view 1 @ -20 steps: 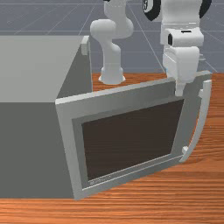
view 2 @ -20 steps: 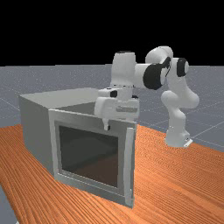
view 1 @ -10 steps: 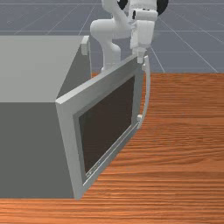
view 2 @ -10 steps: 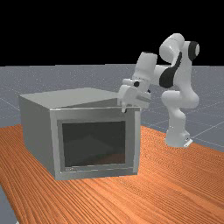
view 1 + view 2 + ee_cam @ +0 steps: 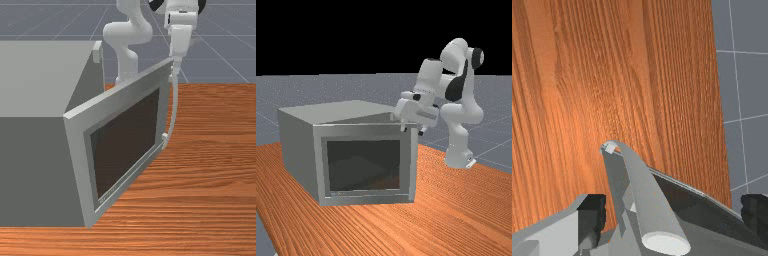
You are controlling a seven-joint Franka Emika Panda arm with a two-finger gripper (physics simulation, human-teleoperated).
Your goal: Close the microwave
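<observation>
plainly ajar, microwave door [image 5: 120,100], handle [image 5: 649,200] between fingers [image 5: 592,215] of end effector [image 5: 412,131] (wide apart)

In the front view, the door [image 5: 77,150] slanted from its hinge edge toward two o'clock, a wall across the way, with the microwave body [image 5: 30,170] at nine. Between them a wedge of room widened toward one o'clock. The handle [image 5: 175,107] stood between the parted fingers of the gripper [image 5: 176,69]; from it, passage opened toward three and four above the surface [image 5: 220,150].
</observation>
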